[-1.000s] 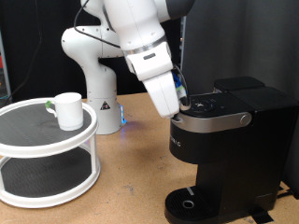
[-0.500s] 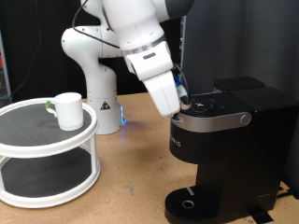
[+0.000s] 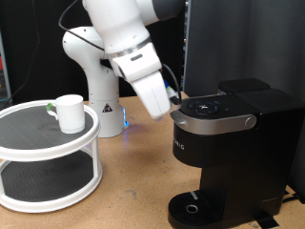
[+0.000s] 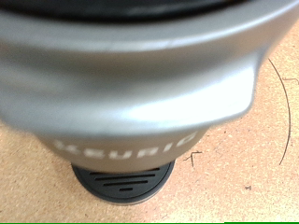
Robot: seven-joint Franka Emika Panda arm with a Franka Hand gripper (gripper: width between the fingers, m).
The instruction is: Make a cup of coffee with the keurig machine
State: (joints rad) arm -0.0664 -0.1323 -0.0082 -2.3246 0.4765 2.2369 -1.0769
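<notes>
The arm has swung away from the brewer since a moment ago: its hand [image 3: 172, 95], which sat right against the top edge of the keurig machine [image 3: 229, 143], is now drawn back toward the exterior view's left and hangs just beside the machine's upper corner, near the end of the silver-grey lid handle [image 3: 217, 120]. From where I stand I cannot tell whether the fingers are spread or pressed together; the white wrist housing covers most of them, and nothing shows between them. The machine stands on the wooden counter [image 3: 133, 181] at the exterior view's right, lid down, its round button panel [image 3: 212, 107] on top and the drip tray [image 3: 195, 207] at its base bare. The cup [image 3: 70, 113] has not been touched: it sits upright on the top shelf of a white two-tier round stand [image 3: 48, 157] at the exterior view's left, well apart from the machine, with something small and green just beside it at the rim. The arm's white base [image 3: 100, 95] rises behind, between the stand and the machine. The wrist view looks down the machine's front: the grey handle band [image 4: 131, 79] fills most of it, blurred, with raised lettering below and the ribbed drip tray [image 4: 123, 179] on the counter [image 4: 252, 159] underneath.
</notes>
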